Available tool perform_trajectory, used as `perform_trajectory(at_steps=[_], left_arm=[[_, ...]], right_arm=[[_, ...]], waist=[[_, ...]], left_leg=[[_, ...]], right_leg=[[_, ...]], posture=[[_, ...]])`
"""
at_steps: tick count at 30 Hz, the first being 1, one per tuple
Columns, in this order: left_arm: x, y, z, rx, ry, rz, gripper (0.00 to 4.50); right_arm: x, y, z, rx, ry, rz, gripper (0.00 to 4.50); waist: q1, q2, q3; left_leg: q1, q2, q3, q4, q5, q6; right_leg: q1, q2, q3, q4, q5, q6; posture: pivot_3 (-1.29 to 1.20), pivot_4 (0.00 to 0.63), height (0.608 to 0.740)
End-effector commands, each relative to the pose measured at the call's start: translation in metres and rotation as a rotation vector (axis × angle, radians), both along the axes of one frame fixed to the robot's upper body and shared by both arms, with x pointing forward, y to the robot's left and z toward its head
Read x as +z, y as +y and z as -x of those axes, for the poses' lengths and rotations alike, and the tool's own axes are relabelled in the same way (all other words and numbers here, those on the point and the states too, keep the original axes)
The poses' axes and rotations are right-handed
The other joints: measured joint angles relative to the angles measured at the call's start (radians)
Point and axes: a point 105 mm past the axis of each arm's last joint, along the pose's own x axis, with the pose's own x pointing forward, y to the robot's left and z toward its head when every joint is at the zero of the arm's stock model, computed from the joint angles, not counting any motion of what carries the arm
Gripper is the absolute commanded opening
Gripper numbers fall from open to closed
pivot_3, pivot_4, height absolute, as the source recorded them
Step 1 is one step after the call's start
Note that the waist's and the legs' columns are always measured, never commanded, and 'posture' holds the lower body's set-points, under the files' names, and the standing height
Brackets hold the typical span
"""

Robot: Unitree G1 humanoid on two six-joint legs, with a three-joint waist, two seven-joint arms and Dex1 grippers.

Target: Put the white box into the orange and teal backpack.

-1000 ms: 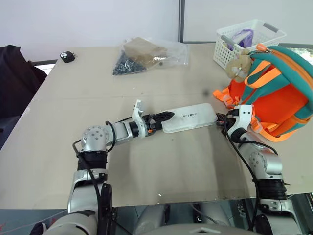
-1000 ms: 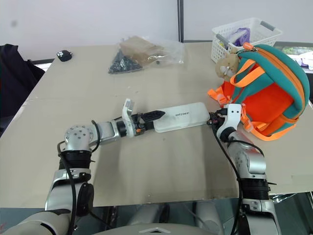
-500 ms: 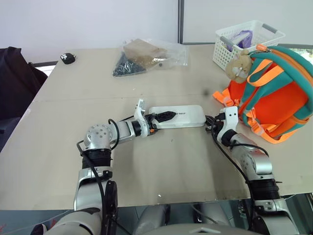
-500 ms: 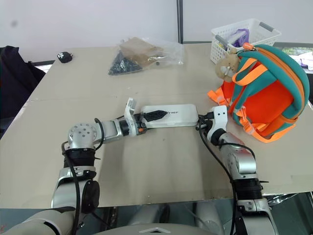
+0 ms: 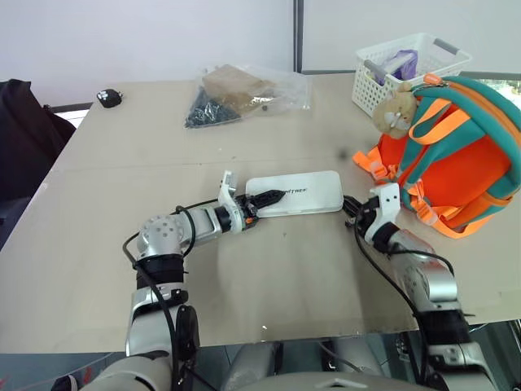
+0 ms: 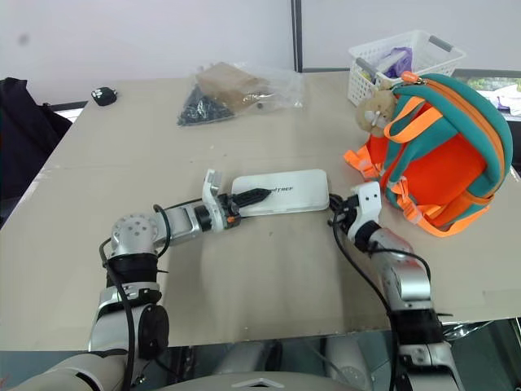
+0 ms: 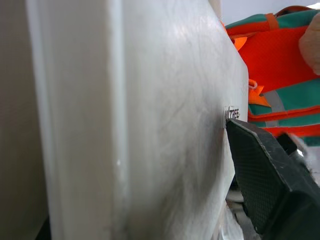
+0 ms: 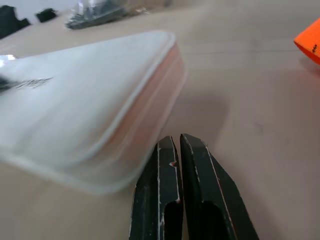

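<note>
Left eye view: the left gripper now pinches the white box (slid left); right gripper stays shut, empty.

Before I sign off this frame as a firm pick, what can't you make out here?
- Left gripper: one black finger lies on the white box lid; the left wrist view shows the box hiding its partner, so a grip is unconfirmed.
- Orange and teal backpack: its opening faces away in the eye views.
- White basket: contents too small to identify behind the lattice.
</note>
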Motion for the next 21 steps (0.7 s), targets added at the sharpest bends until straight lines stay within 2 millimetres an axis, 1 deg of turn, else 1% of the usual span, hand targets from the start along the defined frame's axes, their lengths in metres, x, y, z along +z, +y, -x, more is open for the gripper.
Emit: perform_trajectory(at_steps=[1,2,3,4,5,7,10,11,14,17,19,21], left_arm=[[-0.002,0.019,0.001,0.086,-0.03,-0.042,2.55],[0.005,0.024,0.002,0.108,-0.065,-0.032,2.55],[0.011,0.027,0.003,0.121,-0.097,-0.025,2.55],[0.02,0.031,0.005,0.134,-0.138,-0.019,2.55],[0.026,0.032,0.007,0.142,-0.166,-0.005,2.55],[0.038,0.036,0.012,0.15,-0.232,-0.005,2.55],[0.048,0.044,0.012,0.185,-0.285,-0.028,2.55],[0.05,0.049,0.01,0.209,-0.292,-0.036,2.55],[0.051,0.059,0.005,0.255,-0.297,-0.056,2.55],[0.053,0.057,0.004,0.241,-0.318,-0.078,2.55],[0.055,0.056,0.004,0.229,-0.331,-0.076,2.55],[0.056,0.057,0.003,0.234,-0.333,-0.08,2.55]], right_arm=[[0.036,-0.003,0.028,0.051,-0.184,-0.042,0.0],[0.04,-0.013,0.036,0.016,-0.218,-0.043,0.0],[0.045,-0.021,0.042,-0.01,-0.244,-0.048,0.52],[0.052,-0.031,0.047,-0.055,-0.275,-0.054,0.77],[0.057,-0.038,0.05,-0.095,-0.295,-0.059,1.3],[0.065,-0.058,0.049,-0.211,-0.316,-0.07,2.28],[0.079,-0.087,0.038,-0.377,-0.329,-0.119,3.78],[0.085,-0.093,0.032,-0.404,-0.326,-0.162,4.17],[0.104,-0.094,0.018,-0.366,-0.327,-0.309,4.17],[0.11,-0.108,0.003,-0.407,-0.333,-0.377,4.17],[0.116,-0.11,-0.007,-0.387,-0.351,-0.419,4.17],[0.128,-0.106,-0.017,-0.337,-0.379,-0.482,4.17]], waist=[[-0.003,0.0,0.0],[-0.003,0.0,0.0],[-0.003,0.0,0.0],[-0.003,-0.001,0.001],[-0.002,-0.001,0.001],[-0.001,-0.002,0.003],[0.009,-0.003,0.004],[0.009,-0.003,0.004],[0.008,-0.003,0.004],[0.007,-0.003,0.005],[0.008,-0.004,0.005],[0.008,-0.003,0.005]], left_leg=[[0.0,0.0,0.0,0.0,0.0,0.0],[0.0,0.001,0.0,0.0,0.0,-0.001],[0.0,0.001,0.0,-0.001,0.0,-0.001],[0.0,0.001,0.0,-0.001,0.0,-0.001],[0.0,0.001,0.0,-0.001,0.0,-0.001],[0.0,0.001,0.0,0.0,0.001,-0.001],[0.0,0.001,0.0,0.0,0.001,-0.002],[0.0,0.001,0.0,0.0,0.001,-0.002],[-0.001,0.001,0.0,0.0,0.001,-0.001],[-0.002,0.001,0.0,-0.001,0.001,-0.001],[-0.002,0.001,0.0,-0.001,0.001,-0.001],[-0.003,0.0,0.0,-0.001,0.001,-0.001]], right_leg=[[0.0,0.0,0.0,0.0,0.0,0.0],[0.0,0.001,0.0,0.0,0.0,0.0],[0.0,0.001,0.0,0.0,0.0,0.0],[-0.001,0.001,0.0,0.0,0.0,0.0],[-0.001,0.001,0.001,0.0,0.0,0.0],[-0.001,0.001,0.001,0.0,0.0,0.0],[0.0,0.001,0.0,0.0,0.0,0.0],[0.0,0.001,0.0,0.0,0.0,0.0],[-0.001,0.001,0.001,0.0,0.0,0.0],[-0.002,0.001,0.0,0.0,0.0,0.0],[-0.002,0.001,0.0,0.0,0.0,0.0],[-0.003,0.0,0.0,-0.001,0.0,0.0]], posture=[[0.0,0.15,0.74],[0.0,0.15,0.74],[0.0,0.15,0.74],[0.0,0.15,0.74],[0.0,0.15,0.74],[0.0,0.15,0.74],[0.0,0.15,0.74],[0.0,0.15,0.74],[0.0,0.15,0.74],[0.0,0.15,0.74],[0.0,0.15,0.74],[0.0,0.15,0.74]])
